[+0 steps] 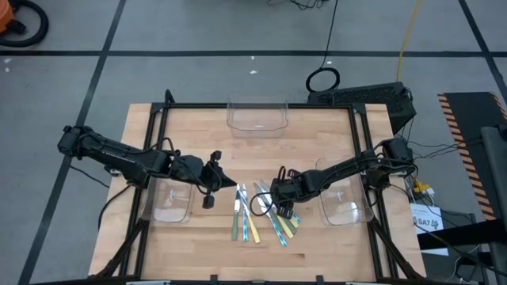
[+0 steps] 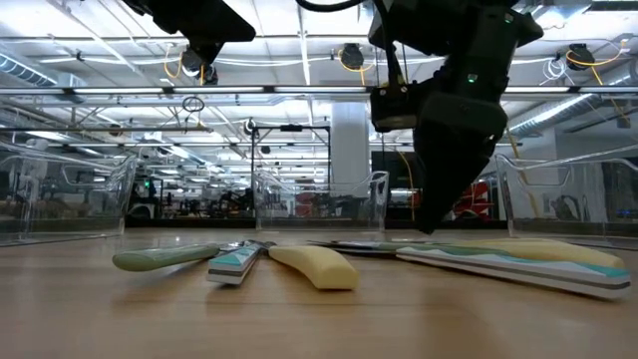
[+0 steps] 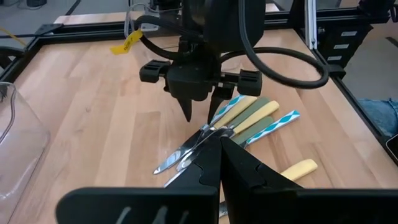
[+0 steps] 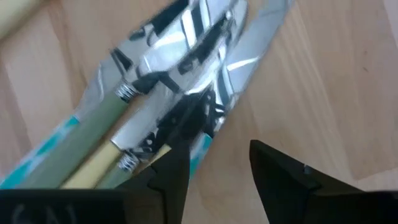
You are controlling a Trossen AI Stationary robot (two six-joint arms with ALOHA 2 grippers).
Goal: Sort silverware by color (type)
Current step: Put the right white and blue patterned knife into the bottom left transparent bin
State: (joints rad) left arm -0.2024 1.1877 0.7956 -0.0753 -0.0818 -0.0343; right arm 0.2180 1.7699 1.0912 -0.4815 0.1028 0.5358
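Observation:
The silverware [image 1: 265, 220] lies in a loose fan on the wood in the middle of the table. The shiny heads [image 4: 186, 56] bunch together and the yellow, green and blue-striped handles [image 3: 252, 118] spread toward the near edge. My right gripper [image 3: 200, 117] points down, open, right at the bunched heads. Its fingers [image 4: 273, 171] show bare wood and a bit of teal handle between them. My left gripper [image 3: 221, 149] hovers shut just left of the pile [image 1: 228, 184], holding nothing. My right gripper comes at the utensils' silver heads [image 4: 205, 118] from above with its fingers apart. One fingertip [image 4: 177, 158] stands over a handle's neck. I cannot tell whether it touches the metal.
Three clear bins stand on the table: one at the far edge [image 1: 257, 119], one at the left [image 1: 170, 207], one at the right [image 1: 342, 207]. A black frame [image 1: 158, 127] rims the table. Bare wood lies between the pile and the far bin.

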